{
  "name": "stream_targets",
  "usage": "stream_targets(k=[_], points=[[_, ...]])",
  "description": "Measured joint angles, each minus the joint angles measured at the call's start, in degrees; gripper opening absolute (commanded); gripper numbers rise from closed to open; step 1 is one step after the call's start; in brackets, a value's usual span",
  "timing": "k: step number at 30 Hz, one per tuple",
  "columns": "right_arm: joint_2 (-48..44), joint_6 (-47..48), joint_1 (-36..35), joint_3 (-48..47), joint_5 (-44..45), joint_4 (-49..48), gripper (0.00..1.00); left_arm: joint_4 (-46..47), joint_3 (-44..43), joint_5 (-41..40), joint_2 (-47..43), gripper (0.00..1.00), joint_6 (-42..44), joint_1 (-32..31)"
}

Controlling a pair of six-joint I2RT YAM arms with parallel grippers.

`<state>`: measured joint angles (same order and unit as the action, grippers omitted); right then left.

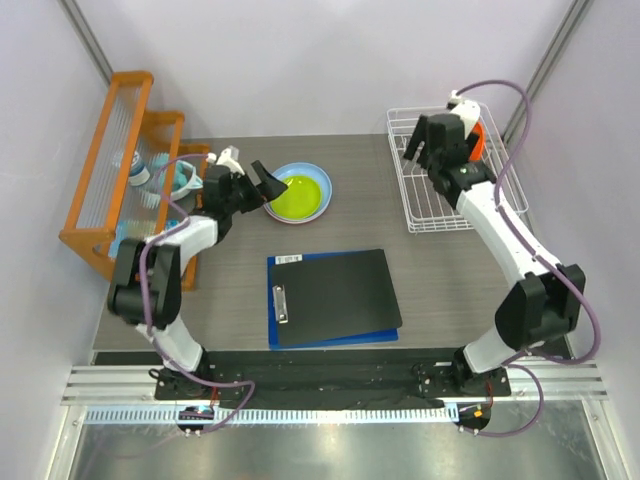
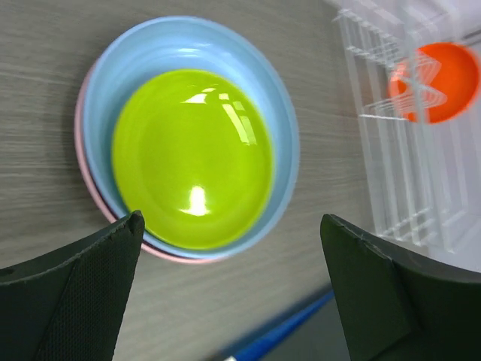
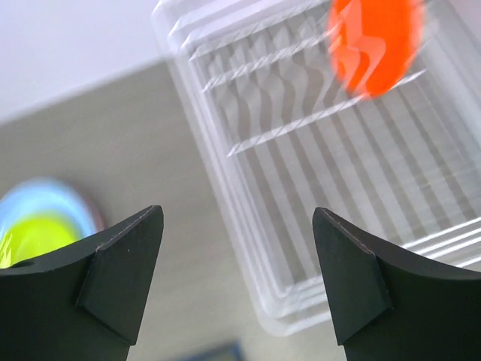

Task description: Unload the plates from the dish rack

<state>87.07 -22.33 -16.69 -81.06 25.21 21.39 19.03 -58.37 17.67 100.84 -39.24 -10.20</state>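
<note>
Upright in the dish rack stands the orange plate.

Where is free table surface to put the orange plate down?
Bare table lies between the plate stack and the dish rack, beyond the clipboard. Another patch lies right of the clipboard, in front of the rack. Crowded: the left side, with the orange shelf rack and left arm.

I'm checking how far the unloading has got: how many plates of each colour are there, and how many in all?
Pink plate: 1
Light blue plate: 1
Lime green plate: 1
Orange plate: 1, in the dish rack
Total: 4
</note>
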Motion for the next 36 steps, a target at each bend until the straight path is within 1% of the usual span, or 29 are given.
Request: stream_targets(k=[3, 7, 10, 12, 14, 18, 22, 23, 25, 26, 28, 29, 31, 33, 35, 36], points=[[5.38, 3.06, 4.59, -7.87, 5.07, 0.2, 0.86, -0.74, 3.96, 0.55, -9.09, 0.99, -0.39, -1.16], [13.35, 6.95, 9.97, -15.67, 9.84, -0.04, 0.82, -1.68, 9.29, 0.28, -21.79, 1.0, -0.28, -6.14], [20.7, 9.77, 13.44, -21.4, 10.69, -0.5, 0.82, -2.25, 14.01, -1.29, -30.05, 1.0, 0.79, -11.52], [25.29, 11.82, 15.47, -24.24, 10.6, -0.44, 0.81, -3.34, 16.28, -2.23, -33.55, 1.0, 1.86, -14.25], [30.34, 14.14, 17.2, -26.88, 10.45, -0.55, 0.82, -5.55, 18.03, -3.41, -36.35, 0.99, 3.15, -15.43], [35.08, 15.76, 20.02, -29.05, 9.16, -0.13, 0.81, -9.81, 19.23, -6.75, -39.78, 0.99, 5.99, -15.5], [39.28, 17.44, 21.81, -32.96, 7.39, 0.52, 0.78, -12.37, 19.74, -9.09, -42.38, 0.99, 8.57, -15.5], [40.13, 17.92, 22.08, -34.1, 7.19, 0.57, 0.72, -12.66, 19.74, -9.4, -42.64, 0.99, 8.96, -15.5], [41.57, 19.04, 22.29, -36.15, 6.6, 0.52, 0.69, -13.0, 19.74, -9.92, -42.75, 0.99, 9.79, -15.5], [42.12, 19.39, 22.27, -36.85, 6.16, 0.55, 0.62, -13.2, 19.8, -10.16, -42.73, 0.99, 9.97, -15.5], [42.86, 20.04, 22.14, -37.83, 5.38, 0.46, 0.6, -13.53, 19.91, -10.25, -42.69, 0.99, 10.23, -15.5], [43.1, 20.24, 22.08, -37.99, 4.96, 0.46, 0.55, -13.55, 19.91, -10.38, -42.56, 1.0, 10.36, -15.5], [43.76, 20.46, 22.05, -38.36, 3.96, 0.55, 0.53, -13.55, 19.91, -10.51, -42.05, 0.99, 10.8, -15.5], [44.52, 20.61, 22.01, -38.73, 3.13, 0.52, 0.48, -13.57, 19.91, -10.58, -41.55, 0.99, 10.99, -15.5], [45.33, 20.74, 21.99, -38.97, 2.45, 0.55, 0.47, -13.6, 19.93, -10.6, -41.2, 0.99, 11.1, -15.5], [45.7, 20.74, 21.97, -38.97, 2.1, 0.57, 0.42, -13.6, 19.93, -10.6, -41.09, 0.99, 11.17, -15.5]])
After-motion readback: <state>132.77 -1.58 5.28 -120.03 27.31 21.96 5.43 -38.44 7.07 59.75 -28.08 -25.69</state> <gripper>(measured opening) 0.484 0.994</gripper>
